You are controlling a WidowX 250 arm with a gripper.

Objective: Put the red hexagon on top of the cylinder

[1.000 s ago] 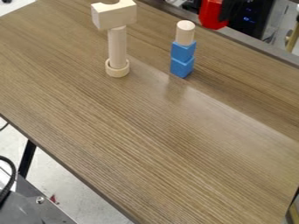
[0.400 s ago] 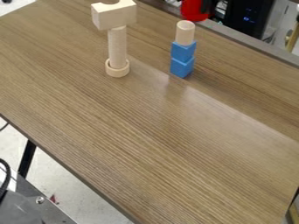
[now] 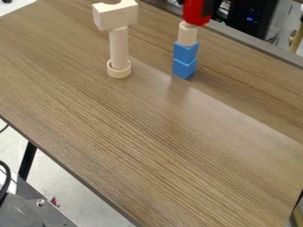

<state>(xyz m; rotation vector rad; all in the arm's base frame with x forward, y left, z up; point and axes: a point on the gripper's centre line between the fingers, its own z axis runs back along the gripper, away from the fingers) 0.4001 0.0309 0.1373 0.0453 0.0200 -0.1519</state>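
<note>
At the top edge the black gripper [image 3: 209, 7] shows in part, shut on the red hexagon [image 3: 196, 10]. The hexagon's lower end overlaps the top of the light wooden cylinder [image 3: 188, 35] in the view; whether they touch I cannot tell. The cylinder stands upright on two stacked blue blocks [image 3: 184, 60], upper right of the table's middle.
To the left, a wooden ring [image 3: 119, 70] surrounds the foot of a tall wooden post [image 3: 119, 46], which carries a notched wooden block [image 3: 115, 16]. The brown table [image 3: 154, 142] has its back edge behind the blue stack.
The red hexagon first moved left with the gripper, then came down toward the cylinder, whose top it now covers in the view. Both wooden stacks have kept their places.
</note>
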